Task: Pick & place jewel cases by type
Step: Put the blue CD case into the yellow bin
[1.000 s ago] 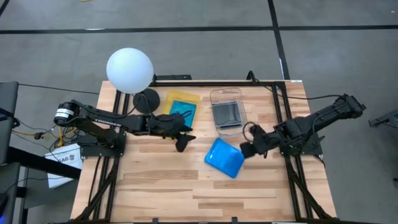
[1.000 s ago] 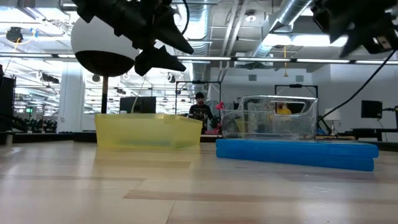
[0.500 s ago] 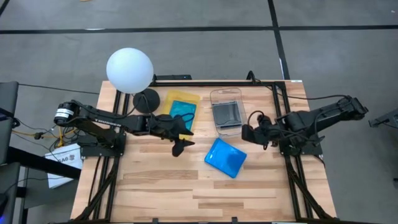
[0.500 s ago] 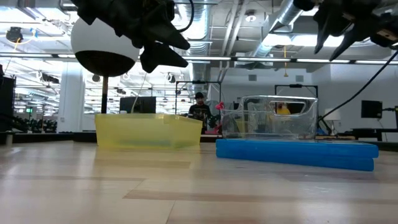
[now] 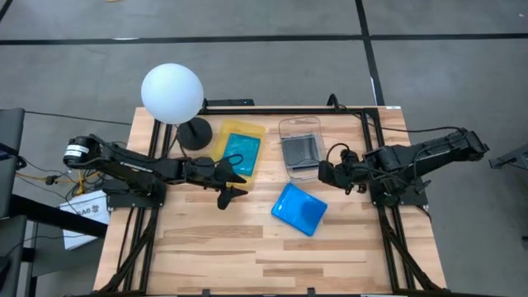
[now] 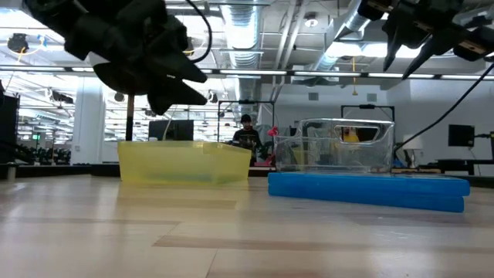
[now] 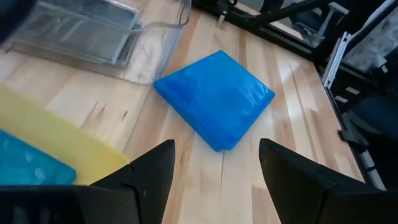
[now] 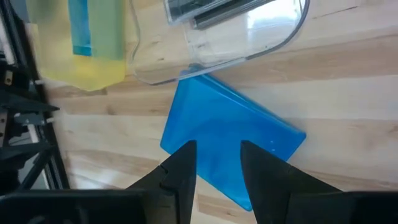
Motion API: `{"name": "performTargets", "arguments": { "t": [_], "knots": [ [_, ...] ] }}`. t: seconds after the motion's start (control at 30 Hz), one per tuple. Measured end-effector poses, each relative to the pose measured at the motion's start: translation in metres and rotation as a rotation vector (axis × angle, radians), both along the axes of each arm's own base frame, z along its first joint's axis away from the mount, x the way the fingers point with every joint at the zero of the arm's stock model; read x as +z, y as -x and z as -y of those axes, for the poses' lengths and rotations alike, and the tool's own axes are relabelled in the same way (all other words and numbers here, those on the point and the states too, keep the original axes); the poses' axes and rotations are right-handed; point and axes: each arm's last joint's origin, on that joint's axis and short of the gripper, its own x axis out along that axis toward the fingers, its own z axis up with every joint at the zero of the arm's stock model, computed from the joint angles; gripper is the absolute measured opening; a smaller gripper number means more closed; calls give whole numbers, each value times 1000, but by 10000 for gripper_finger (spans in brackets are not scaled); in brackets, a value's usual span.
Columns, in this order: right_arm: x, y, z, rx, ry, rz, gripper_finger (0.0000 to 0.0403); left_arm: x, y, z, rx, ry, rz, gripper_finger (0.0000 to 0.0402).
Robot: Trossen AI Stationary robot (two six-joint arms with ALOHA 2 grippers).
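One bright blue jewel case [image 5: 299,209] lies flat on the wooden table, also shown in the wrist views [image 7: 214,99] [image 8: 230,146]. A second blue case [image 5: 242,151] lies in the yellow tray [image 5: 224,132]. Grey cases [image 5: 299,149] sit inside the clear container [image 5: 301,128]. My left gripper [image 5: 229,195] hovers open to the left of the loose blue case, near the tray's near edge, its fingers [image 7: 149,180] pointing toward that case. My right gripper [image 5: 323,175] hangs open above the table beside the container's right wall, with the blue case below its fingers [image 8: 180,168].
A white ball lamp [image 5: 172,93] on a black base [image 5: 194,132] stands at the far left corner, beside the tray. Black frame rails [image 5: 375,148] run along the table's sides. Bare wood [image 5: 247,256] fills the near half. A person [image 6: 247,131] stands in the room beyond.
My left gripper has drawn back toward the table's left edge, away from the loose blue case. My right gripper has moved from beside that case toward the table's far edge, ending next to the clear container. The blue case has stayed where it was.
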Motion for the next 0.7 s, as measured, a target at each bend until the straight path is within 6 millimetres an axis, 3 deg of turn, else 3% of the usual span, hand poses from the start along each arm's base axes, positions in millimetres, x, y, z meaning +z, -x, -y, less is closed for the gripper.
{"name": "performTargets", "arguments": {
  "t": [0.3,0.7],
  "knots": [
    [-12,-13,-7,73,-58,-62,116,-10,11,4,-30,59,-33,226],
    [-23,-24,-24,287,19,-99,116,-12,14,15,-45,134,-54,226]
  ]
}}
